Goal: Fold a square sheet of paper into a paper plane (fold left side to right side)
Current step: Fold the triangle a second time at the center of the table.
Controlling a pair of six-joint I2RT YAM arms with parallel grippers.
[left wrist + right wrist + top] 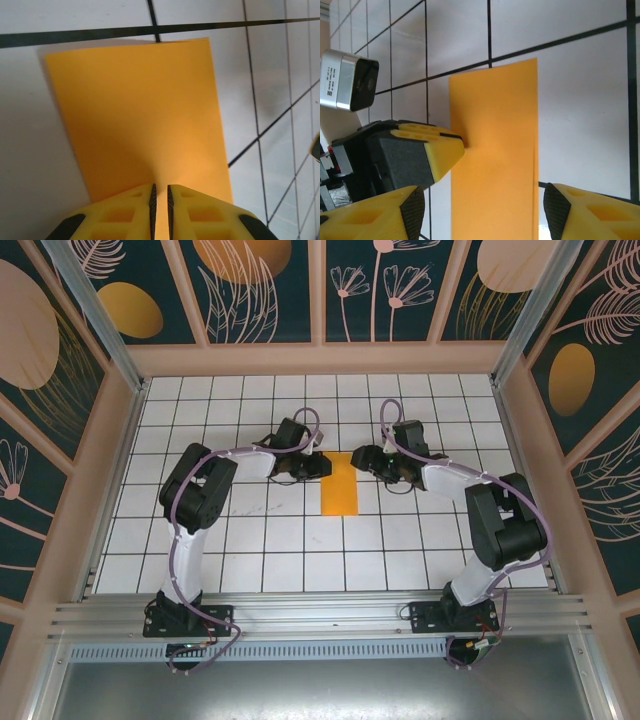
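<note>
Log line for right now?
paper folded in half, lying flat | left hand shut, tips at its left edge | right hand open over paper

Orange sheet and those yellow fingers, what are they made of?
Sheet: thin matte paper by the look, flat with crisp straight edges. Fingers: matte yellow with moulded hollow cells, probably plastic or rubber; I cannot tell which.

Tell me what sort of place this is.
Likely a purpose-built robot test cell: a white grid-tiled table boxed in by decorated wall panels and aluminium framing, with the left arm and right arm bolted at its near edge.
</note>
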